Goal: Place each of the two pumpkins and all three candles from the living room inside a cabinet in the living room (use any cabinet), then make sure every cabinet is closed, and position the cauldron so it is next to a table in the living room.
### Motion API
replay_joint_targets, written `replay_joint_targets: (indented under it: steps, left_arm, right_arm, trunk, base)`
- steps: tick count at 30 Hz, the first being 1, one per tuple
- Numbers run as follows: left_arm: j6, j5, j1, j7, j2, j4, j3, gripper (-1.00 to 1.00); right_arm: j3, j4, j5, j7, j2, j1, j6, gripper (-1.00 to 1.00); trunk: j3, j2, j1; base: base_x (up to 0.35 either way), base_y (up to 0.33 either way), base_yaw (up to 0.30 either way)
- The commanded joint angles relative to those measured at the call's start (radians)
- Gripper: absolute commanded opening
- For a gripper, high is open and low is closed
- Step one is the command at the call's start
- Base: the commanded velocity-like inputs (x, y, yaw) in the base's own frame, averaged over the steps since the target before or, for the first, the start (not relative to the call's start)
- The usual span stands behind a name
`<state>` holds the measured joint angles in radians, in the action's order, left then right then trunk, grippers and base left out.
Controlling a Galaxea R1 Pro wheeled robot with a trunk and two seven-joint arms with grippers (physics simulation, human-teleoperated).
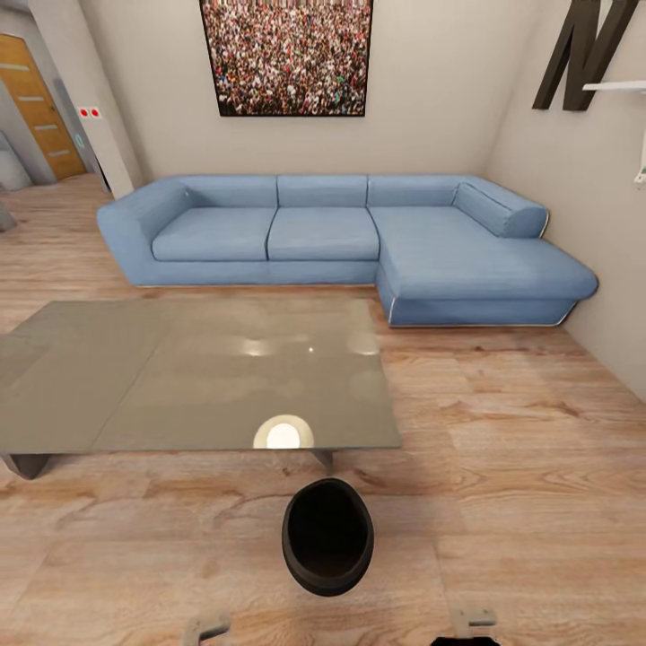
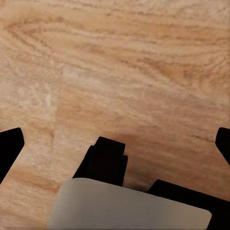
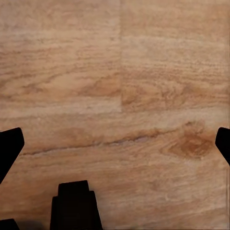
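The black cauldron stands upright on the wooden floor, its dark mouth open upward, a short gap in front of the low grey table near the table's right front leg. Over bare floor boards, my left gripper is open, its black fingertips wide apart with nothing between them. My right gripper is open the same way above the floor, fingertips at the frame's sides. Both hang low in front of me, nearer than the cauldron. The cabinet, pumpkins and candles are out of view.
A blue corner sofa runs behind the table along the far wall, its chaise reaching out on the right. A wall with a white shelf closes the right side. A wooden door stands far left. Open floor lies right of the table.
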<state>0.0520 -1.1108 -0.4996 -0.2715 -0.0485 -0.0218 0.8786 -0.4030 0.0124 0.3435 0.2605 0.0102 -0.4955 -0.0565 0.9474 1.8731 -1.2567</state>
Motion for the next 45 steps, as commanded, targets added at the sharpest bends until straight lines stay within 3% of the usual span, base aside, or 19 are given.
replay_joint_targets:
  steps: [1,3,7,13,28,45]
  left_arm:
    - [-0.024,0.000,0.013,0.000,0.000,0.000,0.000,1.00]
    - [-0.091,0.000,0.052,0.000,0.000,0.001,0.000,1.00]
    - [-0.115,-0.002,0.071,0.004,-0.001,0.003,0.000,1.00]
    - [-0.121,-0.003,0.086,0.052,-0.001,0.006,0.000,1.00]
    - [-0.121,-0.003,0.099,0.062,-0.002,0.005,0.000,1.00]
    - [-0.121,-0.008,0.099,0.062,-0.002,0.005,0.000,1.00]
  right_arm:
    - [0.000,0.000,-0.011,0.000,0.000,0.007,-0.004,1.00]
    - [0.000,0.000,-0.030,-0.001,0.001,0.026,-0.017,1.00]
    - [0.000,0.000,-0.033,-0.001,0.004,0.039,-0.025,1.00]
    - [0.000,0.000,-0.033,-0.001,0.006,0.053,-0.062,1.00]
    - [0.001,0.000,-0.031,0.000,0.008,0.063,-0.068,1.00]
    - [0.000,0.000,-0.032,-0.001,0.010,0.070,-0.068,1.00]
  trunk:
    - [-0.003,-0.007,0.004]
    - [-0.010,-0.021,0.012]
    - [-0.022,-0.049,0.027]
    - [-0.041,-0.091,0.050]
    - [-0.088,-0.196,0.107]
    - [-0.088,-0.196,0.107]
  base:
    - [0.000,0.000,0.000]
    - [0.000,0.000,0.000]
    - [0.000,0.000,0.000]
    - [0.000,0.000,0.000]
    - [0.000,0.000,0.007]
    - [0.000,0.000,0.272]
